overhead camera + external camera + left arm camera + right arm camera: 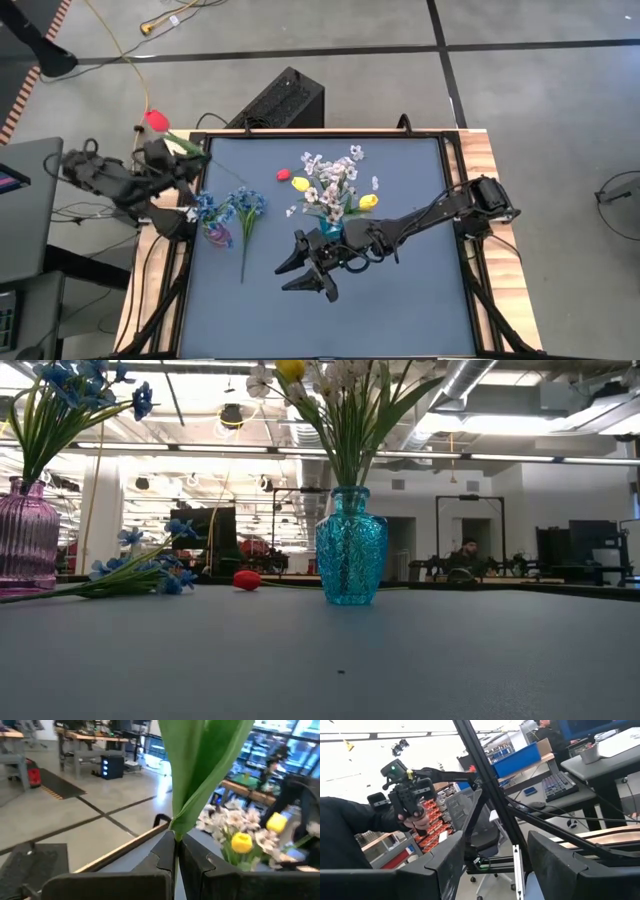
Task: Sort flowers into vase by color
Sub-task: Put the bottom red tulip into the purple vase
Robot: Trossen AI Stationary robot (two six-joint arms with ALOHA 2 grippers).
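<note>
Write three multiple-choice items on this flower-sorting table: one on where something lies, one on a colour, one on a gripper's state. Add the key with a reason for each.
1. Where does the loose blue flower spray lie?
A. Inside the teal vase
B. On the mat beside the pink vase
C. On the floor

2. What colour is the tulip held by the left gripper?
A. Red
B. Yellow
C. White

3. How does the right gripper stand?
A. Shut on a stem
B. Shut on a vase
C. Open, holding nothing

Key: B, the blue flower spray lies flat by the pink vase. A, the left gripper is shut on a green stem with the red tulip at its end. C, the right gripper has its fingers spread near the teal vase.
</note>
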